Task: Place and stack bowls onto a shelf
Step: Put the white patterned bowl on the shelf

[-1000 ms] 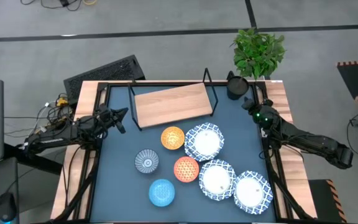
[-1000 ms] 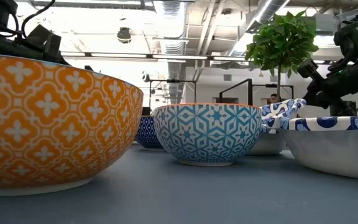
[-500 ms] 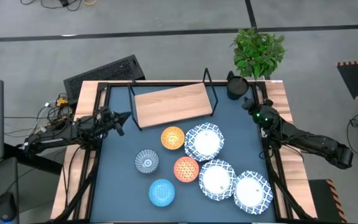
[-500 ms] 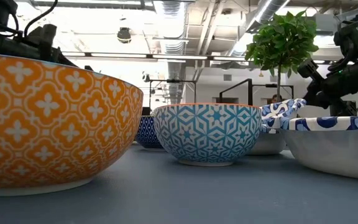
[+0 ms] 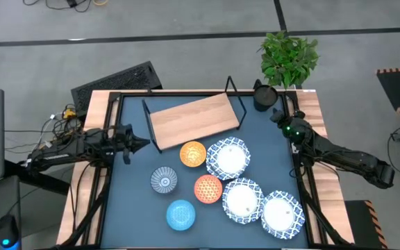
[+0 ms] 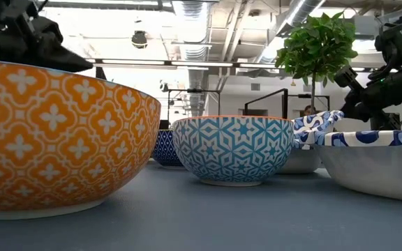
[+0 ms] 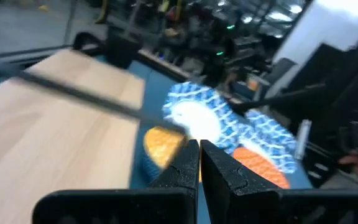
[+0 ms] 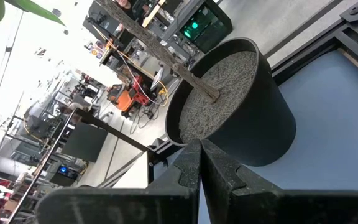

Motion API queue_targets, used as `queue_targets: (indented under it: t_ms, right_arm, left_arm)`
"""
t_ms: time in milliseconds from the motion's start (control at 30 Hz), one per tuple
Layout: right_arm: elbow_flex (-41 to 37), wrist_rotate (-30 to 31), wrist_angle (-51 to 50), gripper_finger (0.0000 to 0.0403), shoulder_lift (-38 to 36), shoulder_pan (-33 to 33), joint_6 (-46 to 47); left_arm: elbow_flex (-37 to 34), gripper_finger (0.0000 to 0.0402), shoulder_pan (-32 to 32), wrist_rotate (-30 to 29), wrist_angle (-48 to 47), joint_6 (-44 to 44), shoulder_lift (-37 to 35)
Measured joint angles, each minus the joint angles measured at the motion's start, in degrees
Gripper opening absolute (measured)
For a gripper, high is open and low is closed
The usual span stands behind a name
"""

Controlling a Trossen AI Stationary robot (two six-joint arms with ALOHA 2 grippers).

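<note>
Your left gripper point(image 5: 142, 144) has its fingers pressed together with nothing between them, hanging just off the near left corner of the shelf point(image 5: 193, 117), right by the wire frame. In the left wrist view the fingers point(image 7: 185, 171) point across the wood board toward the yellow bowl point(image 7: 162, 144) and a white bowl point(image 7: 199, 118) behind it. Your right gripper point(image 5: 280, 119) is pinched closed too and empty, parked at the far right edge of the table next to the black plant pot point(image 8: 238, 106), so that arm looks like it's just waiting. As for progress: basically nothing is done yet. The board is bare and all seven bowls sit on the blue tabletop point(image 5: 137, 201) in front of it: yellow point(image 5: 192, 153), red-orange point(image 5: 208, 188), grey patterned point(image 5: 164, 180), light blue point(image 5: 180, 214), plus three big white ones point(image 5: 228, 157) running toward the near right corner. I'd say every bowl is left to move, and you'll have to open up before grabbing the first one.
</note>
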Motion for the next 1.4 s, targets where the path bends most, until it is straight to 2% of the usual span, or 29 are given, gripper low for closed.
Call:
queue_targets:
  t_ms: [100, 400, 567, 733, 800, 933, 1033, 1233, 1400]
  right_arm:
    - [0.00, 0.00, 0.00, 0.0036, 0.00, 0.00, 0.00]
    - [-0.14, 0.28, 1.15, 0.0036, 0.00, -0.39, -0.03]
    - [-0.13, -0.41, 0.86, 0.0036, 0.00, -0.33, -0.27]
    - [-0.14, -0.29, 1.52, 0.0036, -0.07, -0.37, -4.97]
    - [-0.16, -3.27, 4.78, 0.0036, -0.09, -0.39, -10.17]
    - [-0.13, -15.86, 14.90, 0.0037, -0.11, 0.23, -27.16]
    - [-0.09, -22.67, 20.91, 0.0047, -0.11, 1.38, -34.63]
    - [0.22, -25.44, 24.28, 0.0101, -0.09, 4.34, -37.74]
    - [1.00, -27.08, 23.93, 0.0152, -0.02, 7.38, -38.67]
  left_arm:
    - [0.00, 0.0000, 0.02, 2.54, -1.25, 0.42, -0.05]
    - [0.00, 0.0000, 0.02, 13.29, 7.01, 0.33, -0.07]
    - [0.00, 0.0000, 0.00, 11.20, 15.57, -1.52, -0.07]
    - [0.00, 0.0000, 0.00, 2.11, 23.35, 0.56, -0.07]
    - [0.00, 0.0001, 0.02, 2.62, 26.24, 2.15, -0.07]
    - [0.04, 0.0020, 0.02, 6.35, 30.01, 3.06, -0.09]
    - [0.04, 0.0045, 0.02, 7.32, 30.62, 3.51, 0.21]
    - [0.04, 0.0097, 0.02, 8.31, 29.91, 4.52, 4.31]
    - [0.04, 0.0113, -0.18, 9.18, 30.87, 1.90, 10.65]
